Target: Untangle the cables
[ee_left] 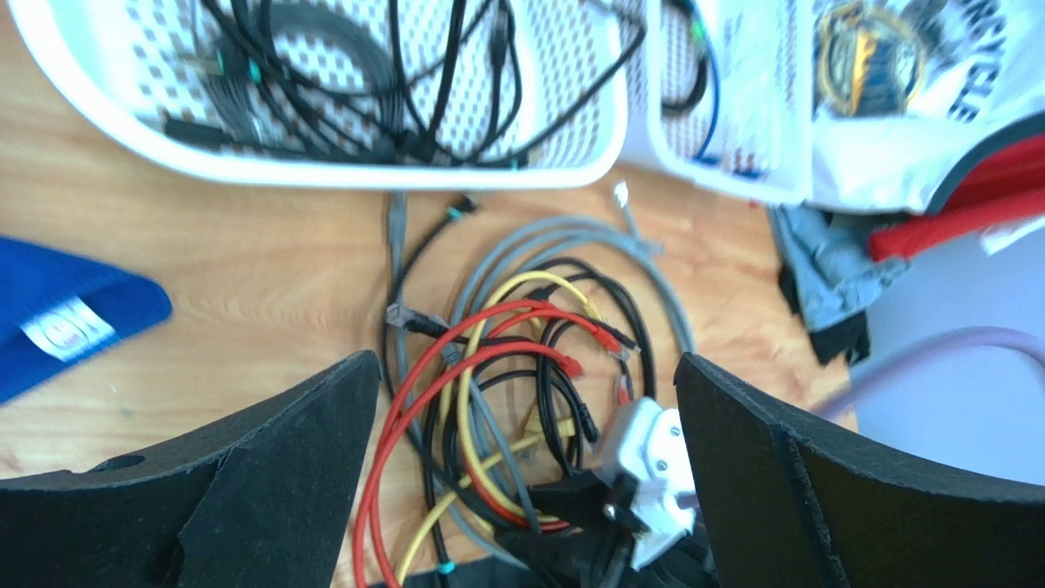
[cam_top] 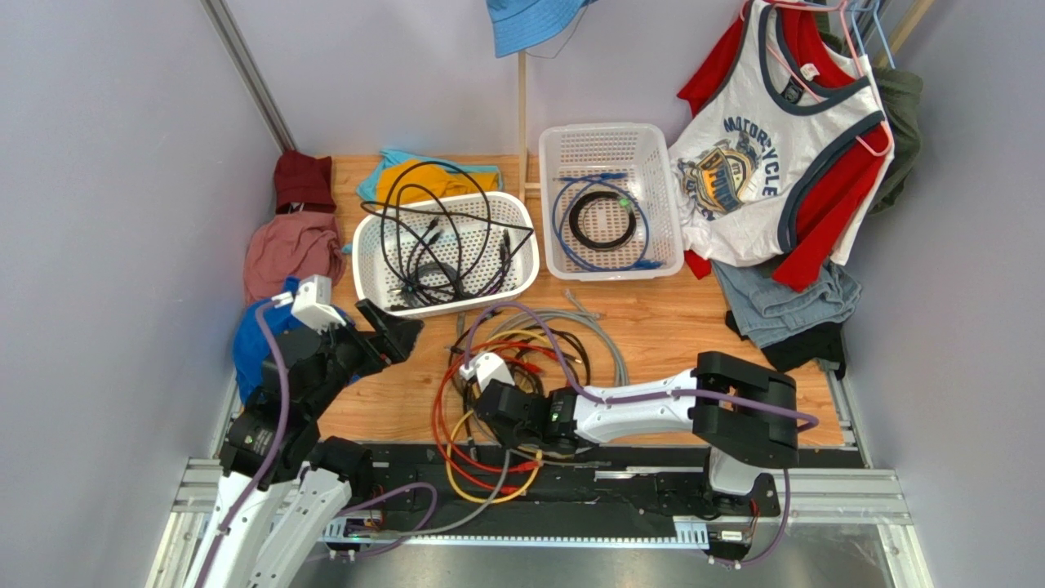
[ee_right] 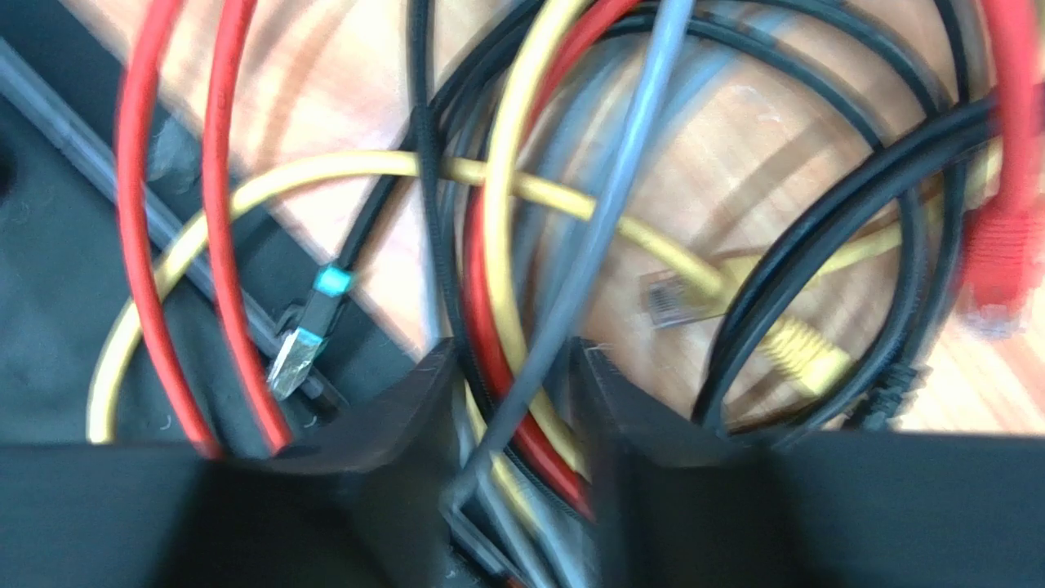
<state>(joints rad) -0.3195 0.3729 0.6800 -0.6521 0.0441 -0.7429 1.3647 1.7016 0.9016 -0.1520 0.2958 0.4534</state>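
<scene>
2 white baskets (cam_top: 448, 301) (cam_top: 672, 208) hold cords (cam_top: 439, 235); left gripper (cam_top: 390, 328) spread wide, right gripper (ee_right: 509, 361) pinching the tangled cables (ee_left: 521, 355).

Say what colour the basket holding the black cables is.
White perforated basket; clearest in the top external view.

cables (cam_top: 528, 355) on table (cam_top: 662, 331), front centre | left basket (cam_top: 442, 300) behind | right basket (cam_top: 548, 202) behind-right

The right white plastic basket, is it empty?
No, a coiled blue cable and a black one lie inside that basket.
</scene>
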